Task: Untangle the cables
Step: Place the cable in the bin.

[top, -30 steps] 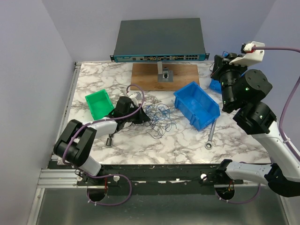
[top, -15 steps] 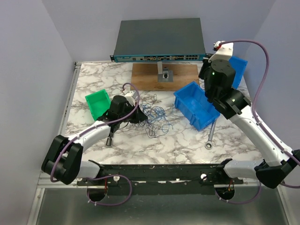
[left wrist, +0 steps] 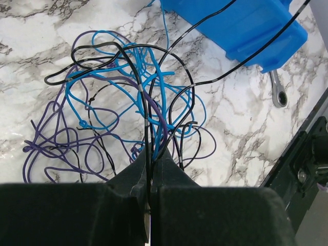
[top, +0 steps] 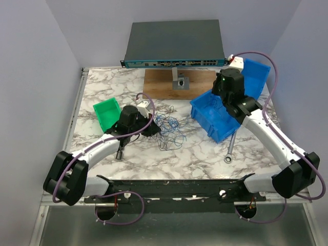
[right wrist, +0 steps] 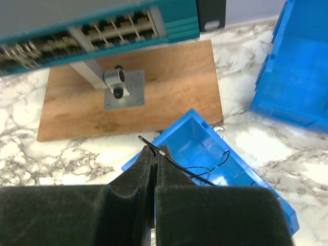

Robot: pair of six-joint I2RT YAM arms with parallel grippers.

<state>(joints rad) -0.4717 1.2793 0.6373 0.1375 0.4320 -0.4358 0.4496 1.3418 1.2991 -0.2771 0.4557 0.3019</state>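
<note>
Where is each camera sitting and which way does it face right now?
Top external: above, behind the arms, looking down on the table; both arms show.
Left wrist: on the left gripper, looking down at the cables; shut fingers show.
Right wrist: on the right gripper, facing the network switch; fingers pinch a black cable.
Shared: both wrists see the blue bin.

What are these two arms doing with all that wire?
Two robot arms are untangling a bundle of thin cables on the marble table. The left tool is shut on a few strands at the tangle's edge. The right tool is shut on the end of one black wire, above the blue bin.
</note>
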